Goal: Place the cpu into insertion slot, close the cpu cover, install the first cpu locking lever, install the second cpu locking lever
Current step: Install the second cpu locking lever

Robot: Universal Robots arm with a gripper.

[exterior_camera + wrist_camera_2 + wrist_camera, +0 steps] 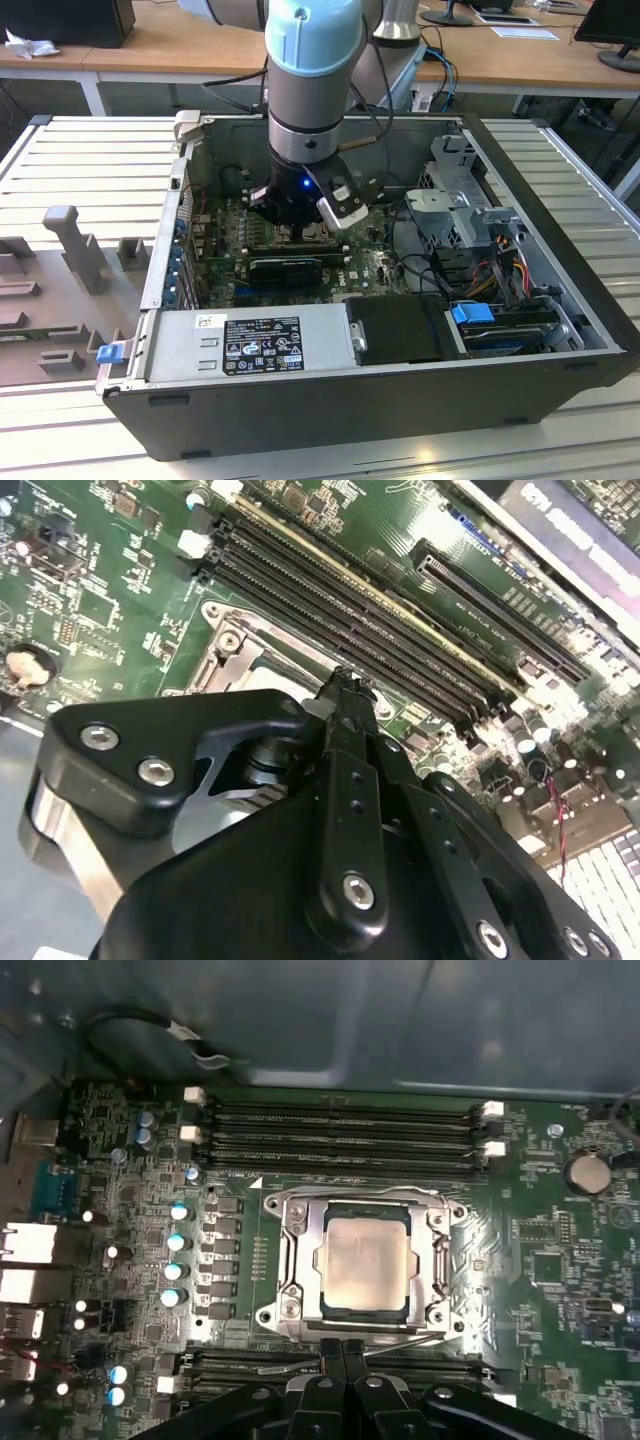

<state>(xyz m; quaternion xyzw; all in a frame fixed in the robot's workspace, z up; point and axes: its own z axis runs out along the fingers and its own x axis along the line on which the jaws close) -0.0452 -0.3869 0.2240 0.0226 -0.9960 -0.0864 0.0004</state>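
The pale cpu (366,1260) lies flat in the insertion slot (272,1315) on the green board. The silvery cpu cover (300,1255) is folded down around it, framing the chip. A thin locking lever (425,1339) runs along the socket edge nearest the fingertips. My gripper (343,1346) is shut, its black fingers pressed together just beside that edge, with nothing seen between them. In the second wrist view the gripper (345,683) tip hovers at the socket's metal frame (232,652). In the exterior view the gripper (300,232) is lowered into the open computer case (330,400).
Long black memory slots (340,1125) run along the socket's far side, with more under the fingers. A black card (285,268), the power supply (250,345), a drive cage (460,190) and loose cables (500,250) crowd the case. Its metal walls enclose the board.
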